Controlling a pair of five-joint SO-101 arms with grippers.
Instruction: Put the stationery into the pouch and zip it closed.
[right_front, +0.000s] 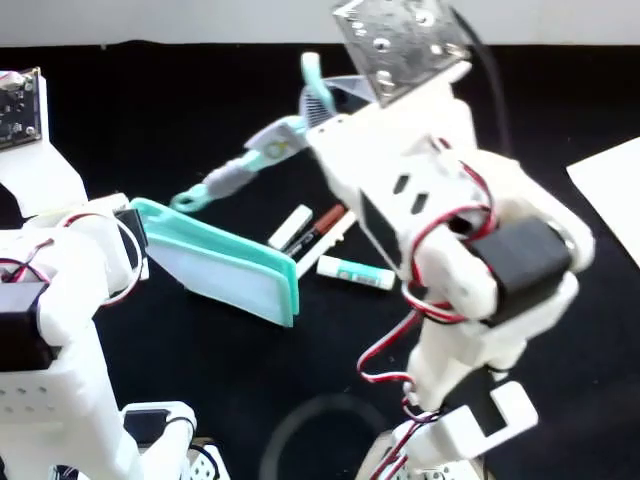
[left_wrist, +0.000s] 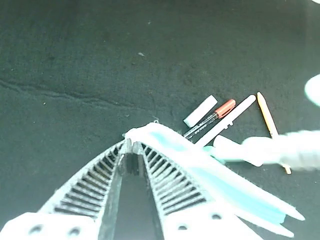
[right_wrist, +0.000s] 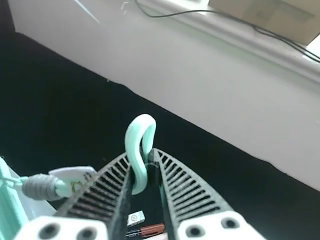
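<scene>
High view: pouch (right_front: 235, 268) gripped at one end, strap (right_front: 240, 175) raised

The left gripper (left_wrist: 132, 145) has its fingers pressed together on one end of the teal pouch, which stands tilted on the black table (right_front: 200, 380). The right gripper (right_wrist: 142, 157) pinches the loop of the strap above the table. An eraser (right_front: 290, 226), a pen (right_front: 320, 228) and a glue stick (right_front: 355, 272) lie just beside the pouch.

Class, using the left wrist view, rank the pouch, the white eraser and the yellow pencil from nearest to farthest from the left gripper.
1. The pouch: its edge sits in the left gripper.
2. The white eraser: lying beyond the pouch, beside the red-capped pen.
3. The yellow pencil: farthest, past the white pen.
</scene>
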